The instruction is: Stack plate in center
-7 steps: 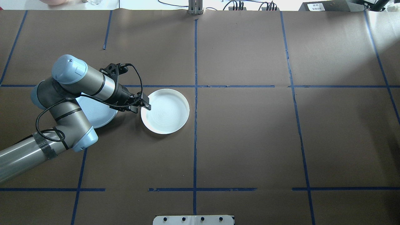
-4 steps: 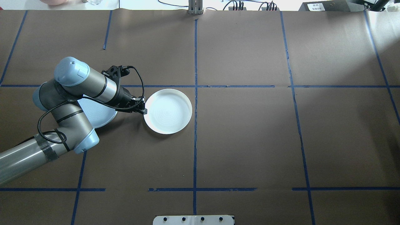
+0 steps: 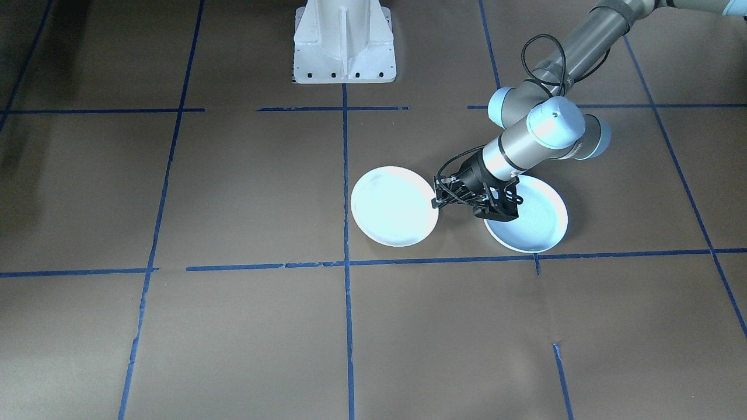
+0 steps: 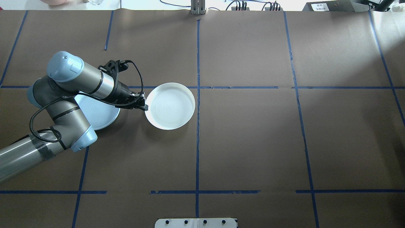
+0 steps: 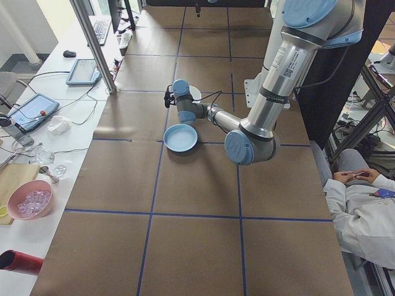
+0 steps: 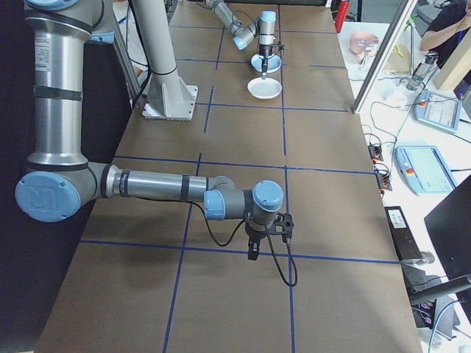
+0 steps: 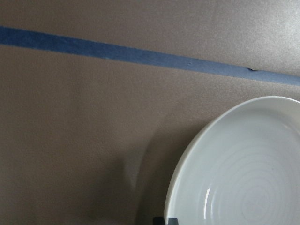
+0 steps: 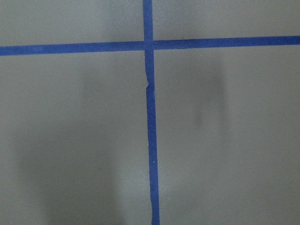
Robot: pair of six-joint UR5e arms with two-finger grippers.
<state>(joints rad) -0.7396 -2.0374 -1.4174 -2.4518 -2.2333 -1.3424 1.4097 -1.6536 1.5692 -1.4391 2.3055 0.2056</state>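
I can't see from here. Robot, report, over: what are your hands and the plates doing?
Left end effector shut on white plate rim. Right end effector far off, state unclear. Second plate alongside, partly under the arm, not stacked. Nothing blocking.

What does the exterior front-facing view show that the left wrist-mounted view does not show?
Only the front-facing view shows the second plate partly under the left arm and the robot's base. Only the wrist view shows the faint rings inside the white plate and its raised rim from close by. Both show this plate, the brown table and blue tape lines.
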